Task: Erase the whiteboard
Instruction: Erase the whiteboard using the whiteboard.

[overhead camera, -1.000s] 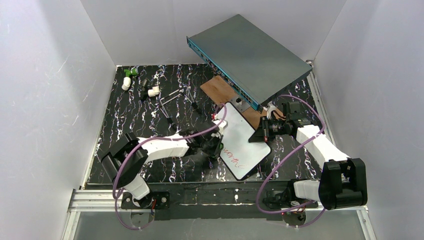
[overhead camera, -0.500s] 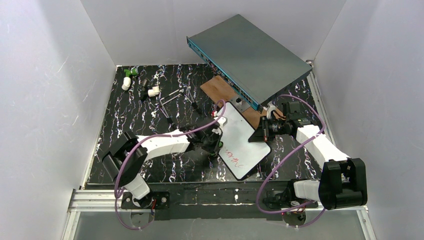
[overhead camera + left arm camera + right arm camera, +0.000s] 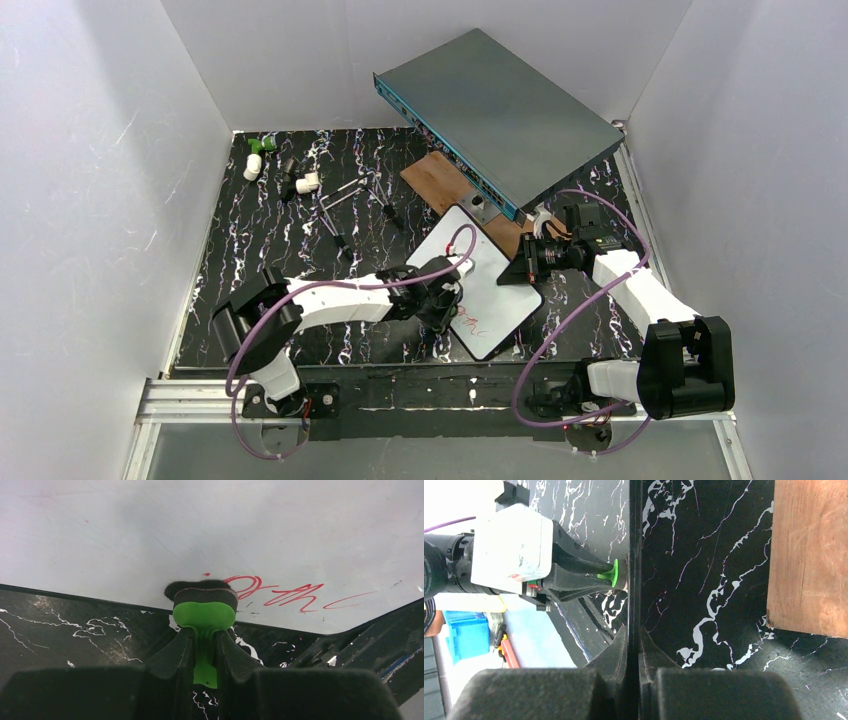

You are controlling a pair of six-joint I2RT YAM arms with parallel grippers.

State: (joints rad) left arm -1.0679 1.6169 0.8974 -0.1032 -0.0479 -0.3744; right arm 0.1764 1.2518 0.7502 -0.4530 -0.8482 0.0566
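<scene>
Red writing (image 3: 280, 592) is what is left to wipe, and it lies just to the right of the eraser (image 3: 205, 612) as the left wrist camera sees it, running along the nearest long edge of the whiteboard (image 3: 210, 530). The left gripper (image 3: 205, 640) is clamped on the eraser's green handle, with the dark pad pressed to the white surface right at the first red stroke. My judgement is that the coming stroke has to go sideways along that edge, toward the rounded corner on the right.

From above, the whiteboard (image 3: 490, 270) lies on a diagonal over the black marbled table (image 3: 260, 230). Its far end is by the wooden plank (image 3: 435, 180) under the grey box (image 3: 500, 110), and its near end points toward the arm bases. The left gripper (image 3: 447, 300) sits at the board's left long edge. The right gripper (image 3: 525, 262) is at the opposite long edge, so the left arm is the one placed to do the wiping.

The right wrist camera adds what the overhead view cannot: the board (image 3: 634, 555) shows edge-on as a thin dark line, and the right gripper (image 3: 634, 652) is closed tight on that edge, holding it steady. The same view shows the eraser (image 3: 614, 574) touching the board's face from the side. Only the left wrist camera shows the letters clearly. I cannot tell whether the board's near corner rests on the table.
</scene>
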